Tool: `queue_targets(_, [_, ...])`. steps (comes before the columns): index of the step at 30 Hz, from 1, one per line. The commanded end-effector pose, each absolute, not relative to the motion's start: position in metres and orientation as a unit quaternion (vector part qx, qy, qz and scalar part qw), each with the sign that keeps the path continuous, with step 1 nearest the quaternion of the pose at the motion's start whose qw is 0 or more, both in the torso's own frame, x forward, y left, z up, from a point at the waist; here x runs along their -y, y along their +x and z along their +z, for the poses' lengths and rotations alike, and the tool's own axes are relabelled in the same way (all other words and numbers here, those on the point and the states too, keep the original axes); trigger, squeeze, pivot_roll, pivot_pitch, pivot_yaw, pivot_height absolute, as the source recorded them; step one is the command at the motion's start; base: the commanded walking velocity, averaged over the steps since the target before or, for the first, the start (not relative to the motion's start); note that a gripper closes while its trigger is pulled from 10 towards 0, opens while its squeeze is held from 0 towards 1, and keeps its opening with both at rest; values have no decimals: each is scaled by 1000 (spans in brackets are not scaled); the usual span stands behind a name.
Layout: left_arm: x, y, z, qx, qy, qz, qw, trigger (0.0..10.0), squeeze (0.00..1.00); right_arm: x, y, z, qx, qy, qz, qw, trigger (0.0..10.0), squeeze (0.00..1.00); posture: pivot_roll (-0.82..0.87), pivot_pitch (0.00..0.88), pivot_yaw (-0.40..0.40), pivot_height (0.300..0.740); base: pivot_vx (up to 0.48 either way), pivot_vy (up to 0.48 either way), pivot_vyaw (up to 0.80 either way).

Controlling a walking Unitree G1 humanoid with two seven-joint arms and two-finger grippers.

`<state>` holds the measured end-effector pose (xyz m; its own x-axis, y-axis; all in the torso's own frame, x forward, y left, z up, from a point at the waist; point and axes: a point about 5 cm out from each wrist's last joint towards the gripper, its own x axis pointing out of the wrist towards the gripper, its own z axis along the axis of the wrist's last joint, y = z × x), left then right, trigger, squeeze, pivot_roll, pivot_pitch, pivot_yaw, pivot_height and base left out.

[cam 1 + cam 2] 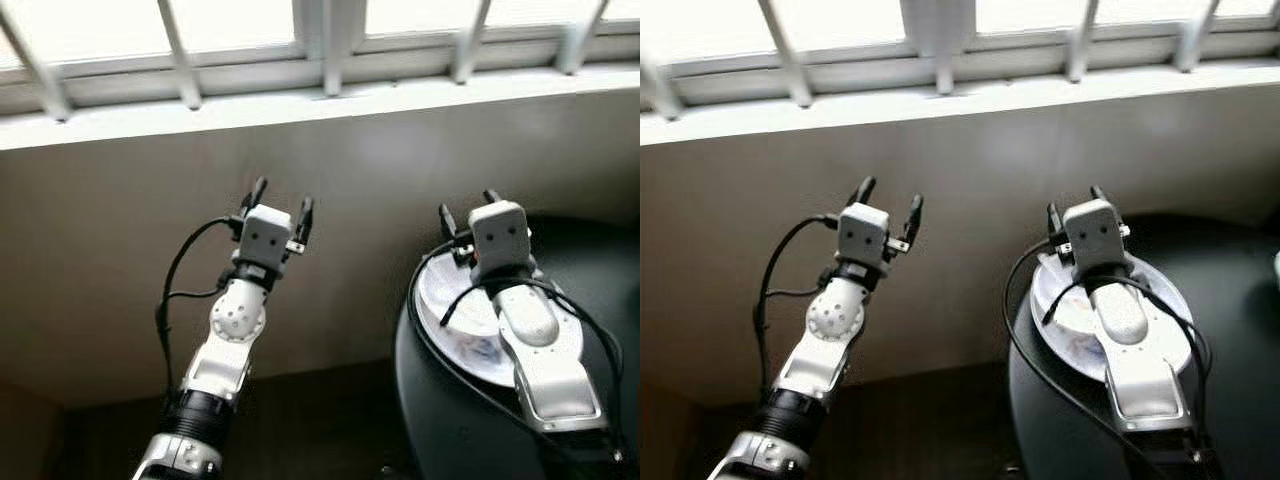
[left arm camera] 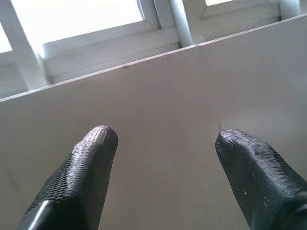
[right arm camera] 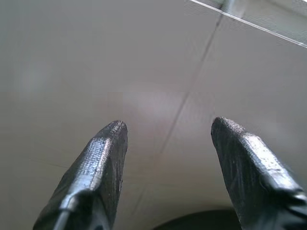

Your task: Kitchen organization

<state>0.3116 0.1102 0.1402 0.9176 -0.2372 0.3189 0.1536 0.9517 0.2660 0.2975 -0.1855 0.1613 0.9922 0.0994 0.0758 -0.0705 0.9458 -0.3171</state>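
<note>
We hold both arms raised toward the plain beige tiled wall under the white barred window. Our left tool hangs in front of the wall with its two black fingers spread wide and nothing between them; no task thing lies near it. Our right tool is also spread wide and empty, its fingers pointing at the wall.

The thing we judge to be the task's own is the round white plate with a faint printed pattern, lying flat on the dark round-edged bench at our right. It sits directly beneath our right wrist and forearm, so the right tool has overshot it: the fingertips reach past the plate's far rim, toward the wall. The right arm is clearly the nearer one; the left is well apart, off the bench entirely. To take the plate, we would likely need to draw the right tool back and tip it down onto the rim.
</note>
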Motion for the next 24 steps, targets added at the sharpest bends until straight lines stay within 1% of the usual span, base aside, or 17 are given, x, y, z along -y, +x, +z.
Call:
queue_targets(1, [-108,312,140,175,117,-107,972,10000,0,200,301,160,13,-147,35,988,10000,0,-219,0,14,740,0,0,0])
queue_targets(3, [-108,313,140,174,117,-107,972,10000,0,207,303,156,-30,-168,49,984,10000,0,-226,0,18,740,0,0,0])
queue_targets(5, [-108,313,140,175,118,-108,972,10000,0,224,302,155,-74,-195,69,975,10000,0,-226,0,18,740,0,0,0])
queue_targets(6, [-107,314,140,175,118,-108,971,10000,0,233,301,157,-89,-195,67,974,10000,0,-227,0,20,740,0,0,0])
queue_targets(7, [-107,314,140,175,118,-108,971,10000,0,233,301,157,-89,-195,67,974,10000,0,-227,0,20,740,0,0,0])
queue_targets(8, [-107,314,140,175,118,-109,971,10000,0,243,301,162,-99,-195,65,974,10000,0,-232,0,21,740,0,0,0])
queue_targets(10, [-107,314,140,175,118,-109,971,10000,0,243,301,162,-99,-195,65,974,10000,0,-232,0,21,740,0,0,0])
queue_targets(11, [-107,314,140,175,118,-109,971,10000,0,249,300,166,-107,-199,69,972,10000,0,-232,0,21,740,0,0,0])
queue_targets(12, [-107,314,140,175,117,-110,971,10000,0,250,297,168,-115,-199,90,969,10000,0,-232,0,21,740,0,0,0])
queue_targets(13, [-107,314,140,175,117,-110,971,10000,0,250,297,168,-115,-199,90,969,10000,0,-232,0,21,740,0,0,0])
queue_targets(15, [-104,315,141,176,116,-112,971,10000,0,250,293,169,-135,-205,132,960,10000,0,-241,0,20,740,0,0,0])
queue_targets(18, [-102,315,141,176,115,-113,971,10000,0,252,293,169,-148,-199,141,958,10000,0,-241,0,19,740,0,0,0])
queue_targets(19, [-103,316,141,176,115,-113,971,10000,0,253,293,169,-155,-194,151,957,10000,1000,-240,0,18,740,0,0,0])
queue_targets(24, [-103,316,140,175,115,-113,971,10000,0,255,292,169,-173,-190,182,949,10000,1000,-240,0,19,740,0,0,0])
